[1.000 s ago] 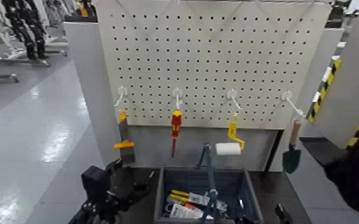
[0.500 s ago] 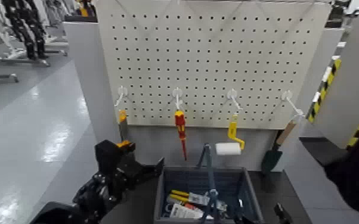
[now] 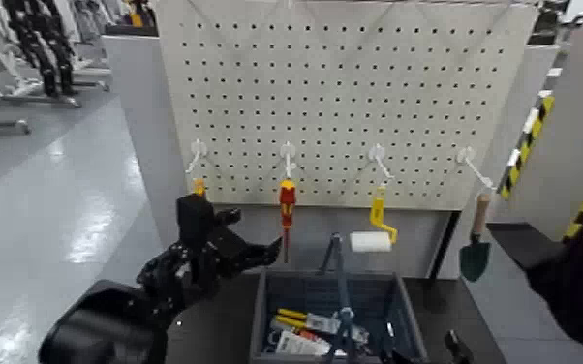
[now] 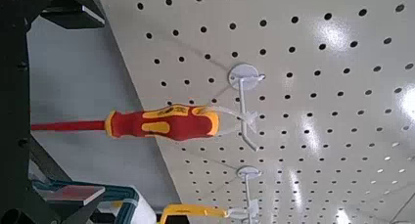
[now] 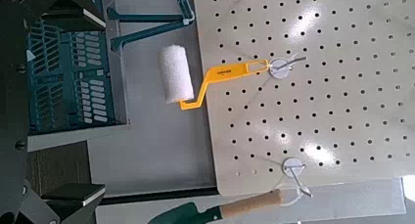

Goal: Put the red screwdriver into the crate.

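red screwdriver hangs from its hook above the crate; the open left gripper is beside it, empty. an off-centre grab could swing it off and drop it outside. left wrist view: shaft between spread fingers, handle print too small to read. right wrist view: right gripper open, empty, near the crate; roller lettering unreadable.
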`<state>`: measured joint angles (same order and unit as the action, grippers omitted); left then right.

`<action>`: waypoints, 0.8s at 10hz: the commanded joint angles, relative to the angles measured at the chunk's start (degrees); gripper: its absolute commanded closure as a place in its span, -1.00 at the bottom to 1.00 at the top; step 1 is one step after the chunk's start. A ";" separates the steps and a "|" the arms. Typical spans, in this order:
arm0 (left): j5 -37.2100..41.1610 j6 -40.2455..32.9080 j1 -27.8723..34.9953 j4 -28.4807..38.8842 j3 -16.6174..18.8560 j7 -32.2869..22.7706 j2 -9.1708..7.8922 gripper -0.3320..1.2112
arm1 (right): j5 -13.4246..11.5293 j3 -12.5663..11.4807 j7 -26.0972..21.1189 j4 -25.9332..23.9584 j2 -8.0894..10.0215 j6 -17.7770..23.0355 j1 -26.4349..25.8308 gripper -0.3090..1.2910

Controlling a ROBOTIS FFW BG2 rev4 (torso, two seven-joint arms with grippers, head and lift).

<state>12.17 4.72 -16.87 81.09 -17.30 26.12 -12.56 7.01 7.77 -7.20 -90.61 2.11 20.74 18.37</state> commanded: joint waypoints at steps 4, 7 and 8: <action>2.42 -0.23 -9.94 -8.14 -3.88 7.28 0.00 -0.43 | 0.29 0.31 0.00 0.09 0.09 0.09 -0.09 -0.45; 5.68 -2.25 -14.33 -14.29 -6.34 10.44 0.70 -0.42 | 0.37 0.58 0.08 0.26 0.09 0.17 -0.35 -0.45; 6.20 -2.52 -15.91 -16.14 -7.22 11.85 1.14 -0.42 | 0.46 0.66 0.08 0.26 0.18 0.17 -0.44 -0.45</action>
<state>18.00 2.41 -31.88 66.03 -24.03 37.84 -11.67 7.42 8.37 -7.12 -90.35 2.22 20.92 17.97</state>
